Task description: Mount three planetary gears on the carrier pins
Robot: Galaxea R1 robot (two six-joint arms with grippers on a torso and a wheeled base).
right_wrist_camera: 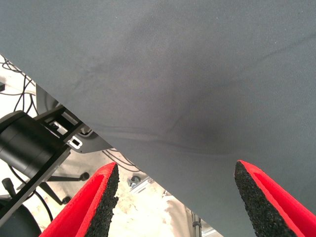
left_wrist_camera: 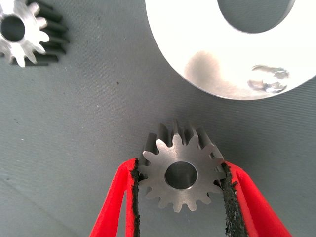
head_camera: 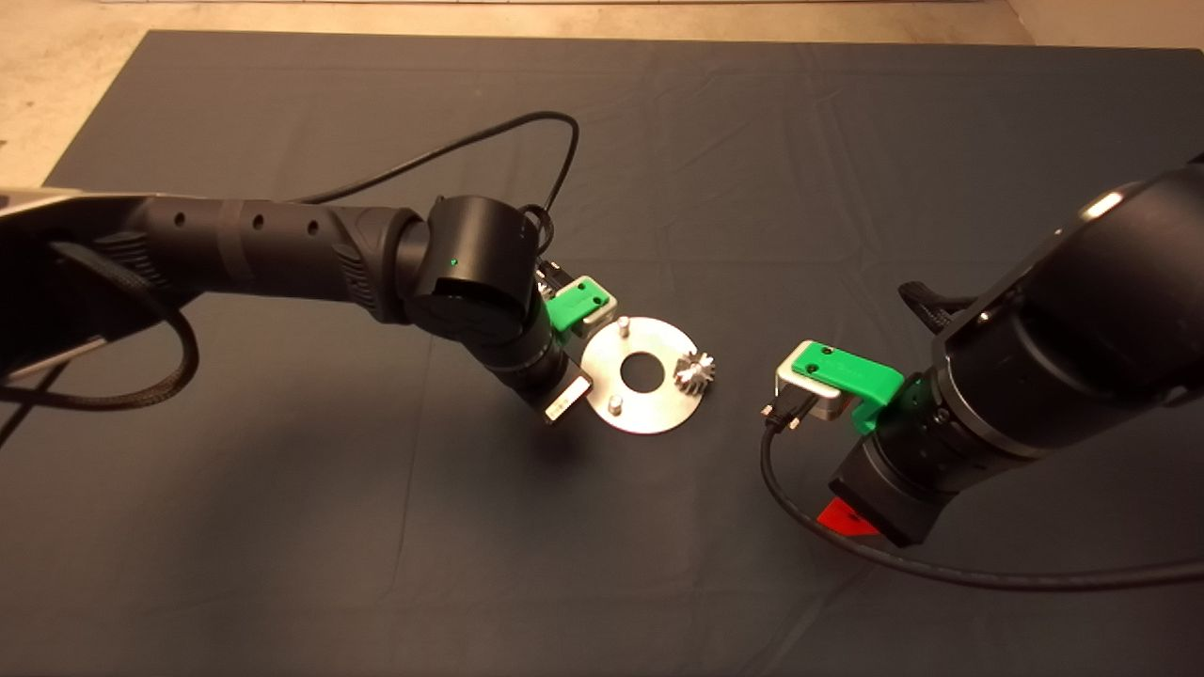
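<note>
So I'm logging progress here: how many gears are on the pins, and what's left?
One gear looks seated on the disc; the other two pins stand bare. In hand: the left gripper holds a second gear above the mat beside the disc, pads at its teeth. A third gear lies loose nearby. The right gripper waits open. Two gears left.

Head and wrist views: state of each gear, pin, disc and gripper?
Flat round silver disc: flat on the mat.
Small steel gear on disc: seated at the disc's rim.
Two bare silver pins: upright, no gears.
Steel gear in left gripper: gripped between red fingers.
Second loose steel gear: on mat.
Left gripper: shut on gear.
Right gripper: open, empty.
</note>
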